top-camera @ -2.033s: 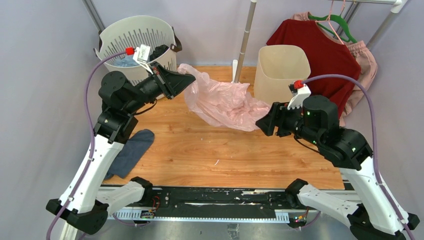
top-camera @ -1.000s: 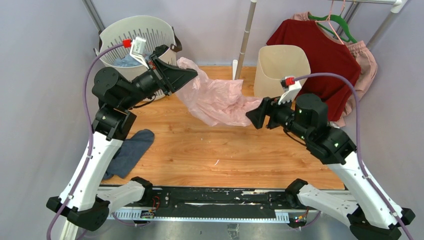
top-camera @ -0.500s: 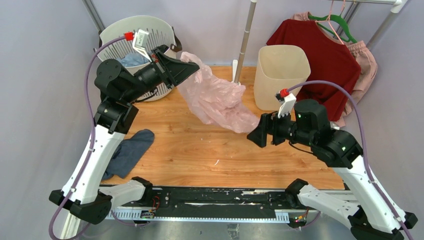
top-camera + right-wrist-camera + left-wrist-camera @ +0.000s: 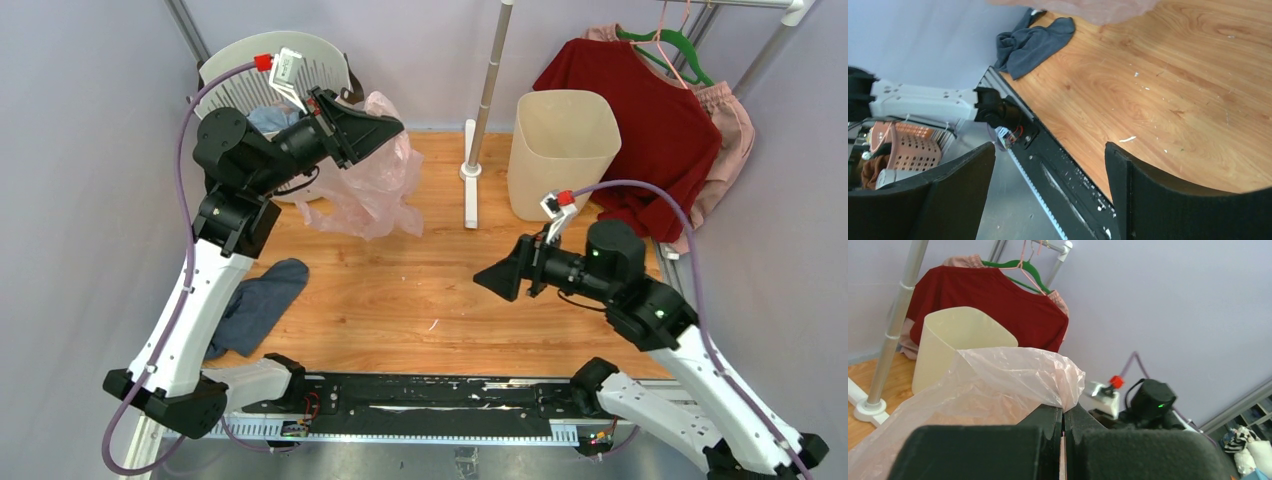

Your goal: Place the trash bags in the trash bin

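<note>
The pale-pink trash bag (image 4: pixel 365 195) hangs crumpled from my left gripper (image 4: pixel 393 126), which is raised at the back left and shut on the bag's top edge. The left wrist view shows the film (image 4: pixel 998 385) pinched between the closed fingers of the left gripper (image 4: pixel 1064 412). The cream trash bin (image 4: pixel 560 150) stands upright at the back right, also seen as the cream trash bin (image 4: pixel 953 347). My right gripper (image 4: pixel 487 280) hovers open over the table's middle, holding nothing; in its wrist view the right gripper (image 4: pixel 1050 152) frames bare wood and the bag's lower edge (image 4: pixel 1088 7) shows at the top.
A slotted white basket (image 4: pixel 255 75) with cloth stands behind my left arm. A blue-grey cloth (image 4: pixel 258 305) lies at the left. A rack pole and its base (image 4: pixel 470 170) stand between bag and bin. A red shirt (image 4: pixel 650 110) hangs behind the bin.
My right gripper came away from the bag and drew back toward the near middle. The bag swung left and now hangs bunched under my left gripper, which rose slightly.
</note>
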You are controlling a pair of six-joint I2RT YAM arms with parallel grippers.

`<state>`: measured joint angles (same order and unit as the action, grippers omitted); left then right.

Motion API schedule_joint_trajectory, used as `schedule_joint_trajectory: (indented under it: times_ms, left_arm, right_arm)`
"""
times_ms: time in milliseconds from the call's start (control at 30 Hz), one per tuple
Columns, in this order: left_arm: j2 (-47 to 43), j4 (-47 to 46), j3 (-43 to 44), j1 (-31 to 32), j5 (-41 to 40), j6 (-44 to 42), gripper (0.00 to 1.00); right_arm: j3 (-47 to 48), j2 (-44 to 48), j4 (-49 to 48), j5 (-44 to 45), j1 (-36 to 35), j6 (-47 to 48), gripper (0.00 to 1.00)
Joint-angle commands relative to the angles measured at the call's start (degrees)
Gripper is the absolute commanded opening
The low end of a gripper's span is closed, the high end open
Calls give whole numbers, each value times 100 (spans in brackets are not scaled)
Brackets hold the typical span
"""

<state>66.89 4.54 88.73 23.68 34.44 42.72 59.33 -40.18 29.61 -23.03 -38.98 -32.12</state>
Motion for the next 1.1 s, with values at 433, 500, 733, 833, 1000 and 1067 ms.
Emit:
schedule_joint_trajectory:
  times_ms: [433,500,733,833,1000,1067]
  left_arm:
    - [-295,-340,384,-39,859,573,0]
    - [-313,-550,353,-39,966,778,0]
    - [-350,-1419,300,-39,1340,1457,0]
    - [-373,-1632,306,-37,1447,1631,0]
    - [-441,-1859,235,-39,1516,1802,0]
    - [-470,-1868,210,-39,1527,1792,0]
  right_arm:
    - [-822,-604,-3750,410,-13,810,85]
    - [-932,-638,-4082,274,-8,776,86]
    - [-1130,-855,-4999,-89,28,550,89]
    - [-1172,-1034,-5439,-331,38,330,89]
    - [-1125,-1439,-6088,-591,49,-41,84]
    - [-1097,-1562,-6326,-695,48,-153,73]
